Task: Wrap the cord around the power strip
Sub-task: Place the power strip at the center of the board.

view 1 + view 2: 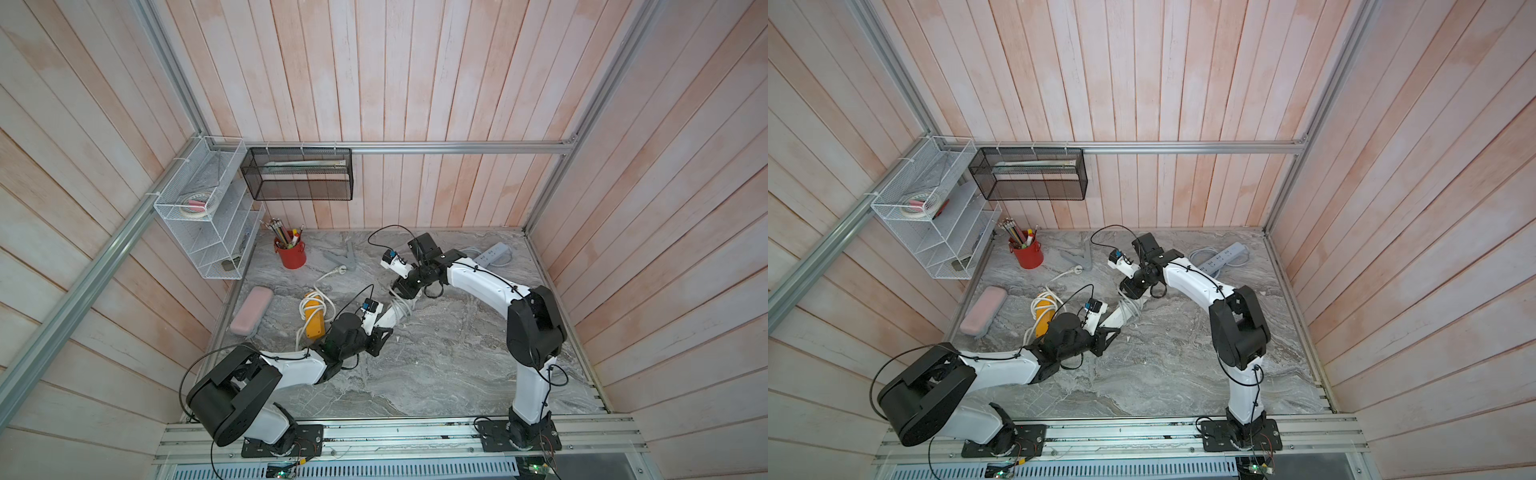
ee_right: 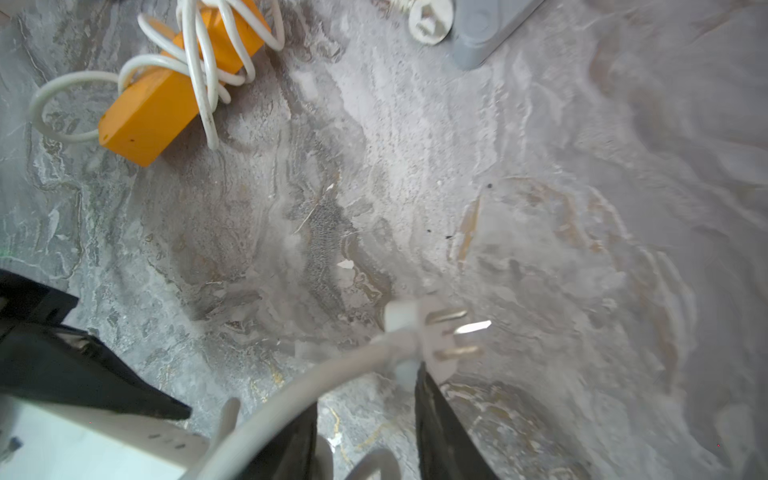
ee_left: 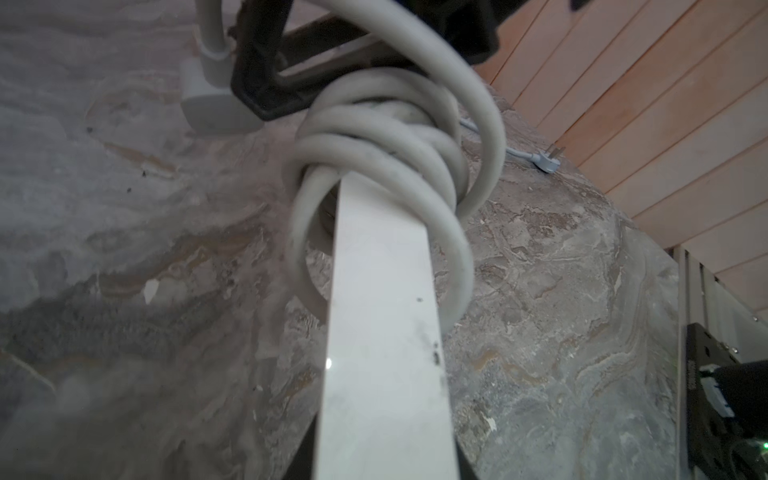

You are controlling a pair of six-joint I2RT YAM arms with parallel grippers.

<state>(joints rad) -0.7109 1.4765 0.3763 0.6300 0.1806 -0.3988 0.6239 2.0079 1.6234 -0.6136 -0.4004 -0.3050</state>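
Left wrist | left fingers (image 3: 303, 453) grip power strip (image 3: 382, 332) | right fingers (image 2: 440, 424) parted

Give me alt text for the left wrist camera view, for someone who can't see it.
A white power strip runs away from the camera, its far end wrapped in several loops of thick pale cord. Behind it are a white plug and the grey marble tabletop.

1. Red cup (image 1: 291, 254) of pencils, back left.
2. Pink case (image 1: 252, 309) flat by the left wall.
3. Orange power strip (image 1: 313, 328), white cord looped round it.
4. White wire shelf (image 1: 208, 216) and black mesh basket (image 1: 297, 174) up on the walls.
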